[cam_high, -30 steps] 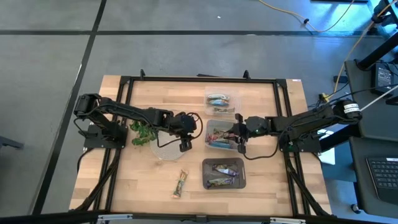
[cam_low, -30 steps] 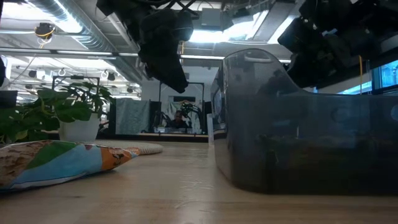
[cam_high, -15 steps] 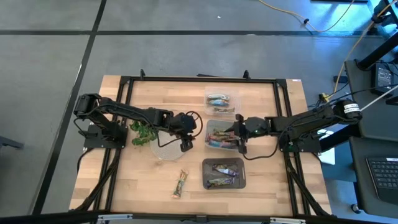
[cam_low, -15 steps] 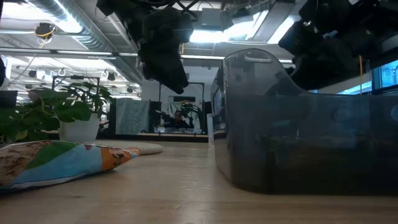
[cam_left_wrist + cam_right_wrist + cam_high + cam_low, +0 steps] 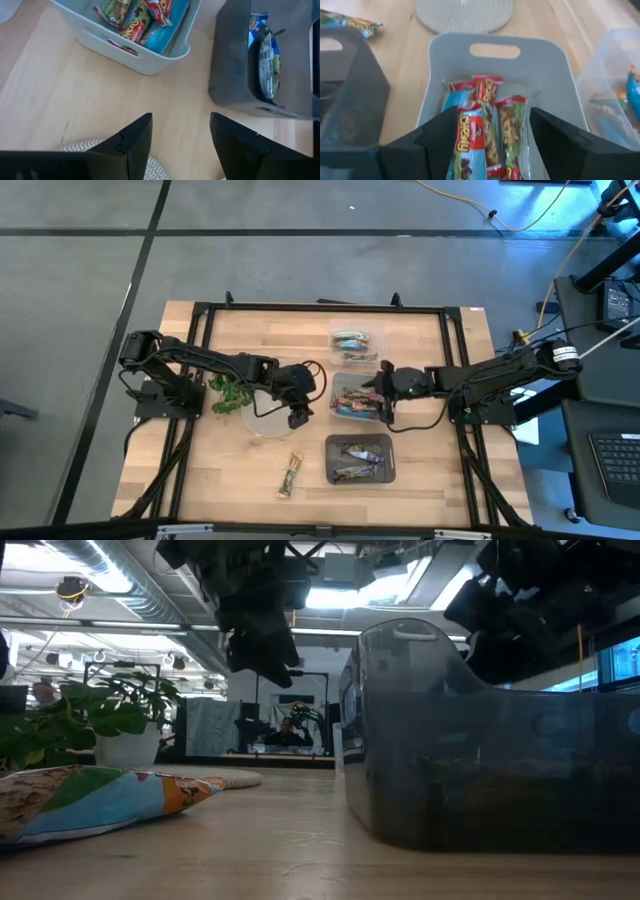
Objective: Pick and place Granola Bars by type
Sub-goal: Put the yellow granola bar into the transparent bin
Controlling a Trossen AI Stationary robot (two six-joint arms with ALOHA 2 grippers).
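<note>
One granola bar [image 5: 290, 476] with a tan, green and blue wrapper lies flat on the table near its front; it also shows in the low view [image 5: 90, 800]. Several more bars [image 5: 485, 130] lie in the light grey bin [image 5: 340, 382]. My right gripper [image 5: 492, 145] is open and empty, held above this bin and pointing down into it. My left gripper [image 5: 180, 145] is open and empty, held above the table beside the round woven mat [image 5: 262, 423], left of the light grey bin.
A clear bin [image 5: 372, 336] with bars stands at the far side, and a dark grey bin [image 5: 334, 448] with bars at the near side. A potted leafy plant stands left of the mat. A black frame [image 5: 200, 320] runs around the table.
My right gripper has opened wider over the light grey bin. My left gripper has shifted slightly, still open. Nothing else has moved.
</note>
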